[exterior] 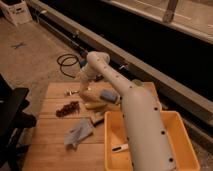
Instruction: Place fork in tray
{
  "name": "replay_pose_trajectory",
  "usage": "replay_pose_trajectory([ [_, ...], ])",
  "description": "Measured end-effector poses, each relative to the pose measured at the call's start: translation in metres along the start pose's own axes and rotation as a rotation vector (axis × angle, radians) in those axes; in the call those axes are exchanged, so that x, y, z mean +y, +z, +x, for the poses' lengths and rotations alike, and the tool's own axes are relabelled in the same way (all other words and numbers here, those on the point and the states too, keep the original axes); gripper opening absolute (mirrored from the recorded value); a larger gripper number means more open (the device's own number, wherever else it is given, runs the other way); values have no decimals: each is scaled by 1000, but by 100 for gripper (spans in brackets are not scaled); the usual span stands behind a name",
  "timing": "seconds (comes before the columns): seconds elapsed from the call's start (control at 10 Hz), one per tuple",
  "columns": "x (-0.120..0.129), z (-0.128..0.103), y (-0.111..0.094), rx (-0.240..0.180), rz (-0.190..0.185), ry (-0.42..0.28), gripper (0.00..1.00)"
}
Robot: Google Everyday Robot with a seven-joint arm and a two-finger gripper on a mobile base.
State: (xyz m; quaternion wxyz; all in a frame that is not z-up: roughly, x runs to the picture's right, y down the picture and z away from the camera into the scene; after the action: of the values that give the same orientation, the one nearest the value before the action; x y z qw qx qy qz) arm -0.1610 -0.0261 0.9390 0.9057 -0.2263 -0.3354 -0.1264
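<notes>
Fork [71, 92], slender, pale, silvery, on wooden table [50, 145] just beside low, part-open, empty gripper [83, 86].

arm [142, 127] lying across tray [186, 142], gripper [81, 90] low over table [45, 147] far edge, near-left boards free

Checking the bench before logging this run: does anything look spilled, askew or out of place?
A crumpled grey cloth lies bunched on the wooden table, and a dark loose cluster sits scattered beyond it. The gripper hovers at the table's far side by the fork.
</notes>
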Motion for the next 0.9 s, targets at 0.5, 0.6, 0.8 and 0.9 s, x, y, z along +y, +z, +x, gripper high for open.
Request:
replay_pose_trajectory([
  [0.5,4,1,27,-41,-39,-22,65],
  [0.6,5,1,32,-50,-46,-26,65],
  [0.8,9,3,36,-55,-58,-23,65],
  [0.9,12,4,41,-57,-64,-20,65],
])
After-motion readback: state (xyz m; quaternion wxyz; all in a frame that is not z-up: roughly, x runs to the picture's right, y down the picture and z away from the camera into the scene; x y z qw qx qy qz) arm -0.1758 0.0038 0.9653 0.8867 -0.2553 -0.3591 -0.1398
